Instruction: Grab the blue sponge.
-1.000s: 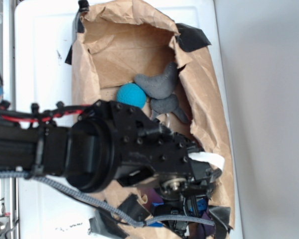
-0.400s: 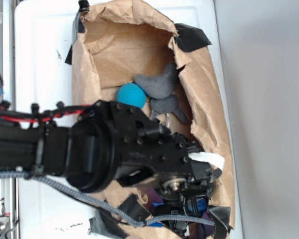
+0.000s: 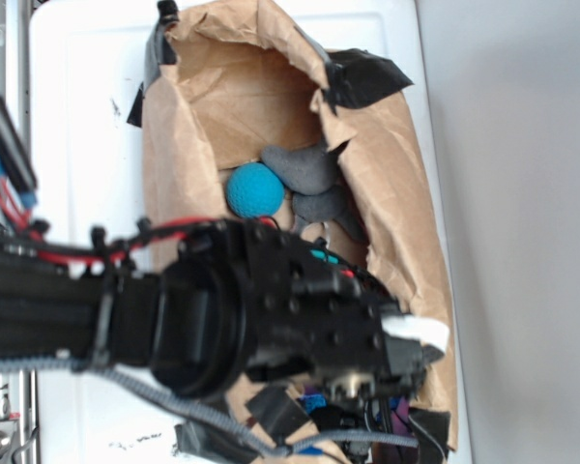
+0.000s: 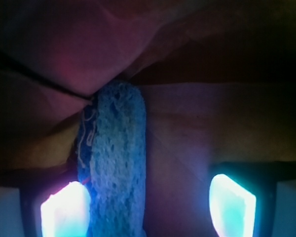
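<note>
The blue sponge [image 4: 116,163], a porous, upright slab of soft blue foam with loose threads along its left edge, stands between the gripper [image 4: 148,202] fingers in the wrist view, pressed close against the glowing left fingertip [image 4: 64,210] and well apart from the glowing right fingertip [image 4: 232,197]. The jaws stand wide apart, with open space to the sponge's right, so nothing is clamped. In the exterior view the sponge is almost wholly hidden under the black robot arm [image 3: 232,309], whose head reaches into the lower end of the crumpled brown paper bag [image 3: 174,164] lying on the white table [image 3: 77,126]. Farther up inside the bag rest a round fuzzy teal ball [image 3: 254,189] and, just beside it, two dark grey plush shapes [image 3: 304,174].
</note>
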You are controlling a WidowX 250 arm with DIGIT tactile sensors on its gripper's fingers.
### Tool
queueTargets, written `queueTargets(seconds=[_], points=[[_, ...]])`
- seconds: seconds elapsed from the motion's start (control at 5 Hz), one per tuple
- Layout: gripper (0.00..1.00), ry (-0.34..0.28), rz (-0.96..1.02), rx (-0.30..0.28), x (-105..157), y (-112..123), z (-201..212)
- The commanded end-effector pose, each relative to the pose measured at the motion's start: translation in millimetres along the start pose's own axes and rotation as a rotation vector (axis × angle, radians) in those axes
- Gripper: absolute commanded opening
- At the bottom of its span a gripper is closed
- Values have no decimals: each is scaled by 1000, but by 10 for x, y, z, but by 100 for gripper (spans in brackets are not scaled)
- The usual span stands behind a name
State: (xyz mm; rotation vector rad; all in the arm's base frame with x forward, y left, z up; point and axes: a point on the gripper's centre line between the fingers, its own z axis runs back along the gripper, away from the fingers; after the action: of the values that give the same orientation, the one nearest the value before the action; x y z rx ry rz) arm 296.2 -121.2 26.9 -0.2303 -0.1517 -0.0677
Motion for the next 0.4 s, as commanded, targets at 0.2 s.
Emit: queueTargets(seconds=[0.2], points=[[0,-76,13,33,20,-111,-9]])
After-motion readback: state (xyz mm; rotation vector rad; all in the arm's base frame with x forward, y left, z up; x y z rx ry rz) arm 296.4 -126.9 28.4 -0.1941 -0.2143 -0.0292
